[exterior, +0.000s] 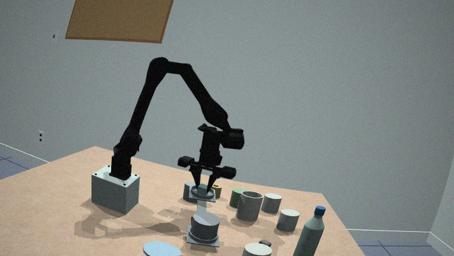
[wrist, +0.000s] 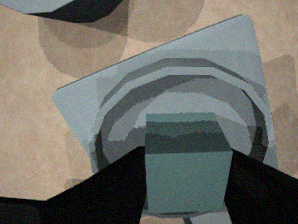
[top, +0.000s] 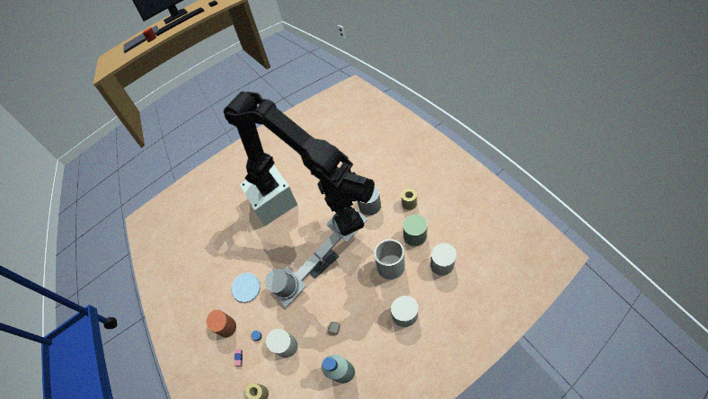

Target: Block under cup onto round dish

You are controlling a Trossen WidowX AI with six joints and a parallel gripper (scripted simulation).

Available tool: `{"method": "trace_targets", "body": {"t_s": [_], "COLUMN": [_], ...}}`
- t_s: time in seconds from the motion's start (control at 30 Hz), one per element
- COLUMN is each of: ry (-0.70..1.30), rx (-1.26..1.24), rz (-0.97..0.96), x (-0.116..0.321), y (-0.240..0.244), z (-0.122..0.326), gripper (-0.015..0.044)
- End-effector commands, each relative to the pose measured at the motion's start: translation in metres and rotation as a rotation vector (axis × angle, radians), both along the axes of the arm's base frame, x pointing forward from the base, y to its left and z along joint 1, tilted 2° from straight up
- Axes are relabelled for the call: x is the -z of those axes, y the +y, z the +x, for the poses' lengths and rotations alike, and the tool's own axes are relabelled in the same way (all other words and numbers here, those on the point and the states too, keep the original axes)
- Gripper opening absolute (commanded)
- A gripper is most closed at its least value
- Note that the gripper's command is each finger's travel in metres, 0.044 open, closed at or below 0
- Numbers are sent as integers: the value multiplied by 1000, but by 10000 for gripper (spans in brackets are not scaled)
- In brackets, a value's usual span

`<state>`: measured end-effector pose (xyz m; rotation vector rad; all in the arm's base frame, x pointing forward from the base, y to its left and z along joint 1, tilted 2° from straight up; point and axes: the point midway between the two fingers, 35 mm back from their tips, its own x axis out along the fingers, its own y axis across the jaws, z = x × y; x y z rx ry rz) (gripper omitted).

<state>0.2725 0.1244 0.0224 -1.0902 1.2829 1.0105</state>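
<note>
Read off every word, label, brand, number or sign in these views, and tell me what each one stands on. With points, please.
No readable text in any view.
Bottle (top: 341,370) (exterior: 309,233): no lettering shows on the sides in view.
Small pink and blue piece (top: 238,358): too small to tell whether it bears any print.
Keyboard on the desk (top: 185,21): too small to read any key markings.
Teal block (exterior: 202,188) (wrist: 189,181) in the gripper (exterior: 202,191) (wrist: 182,156): no marks on its visible faces.

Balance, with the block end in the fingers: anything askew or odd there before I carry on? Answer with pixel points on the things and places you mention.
Nothing stands out: the block (exterior: 202,189) (wrist: 189,182) sits between the fingers, and the remaining cup (top: 281,282) (exterior: 205,227) stands upright on its end.
</note>
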Motion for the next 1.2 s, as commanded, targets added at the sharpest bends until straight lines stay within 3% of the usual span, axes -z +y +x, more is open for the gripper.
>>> {"method": "trace_targets", "body": {"t_s": [0.0,0.47,1.17], "ry": [4,4,-11], "rx": [-6,-6,9], "rz": [2,2,1], "x": [-7,-92,-79], "y": [1,3,-62], "z": [1,-4,29], "gripper": [10,0,0]}}
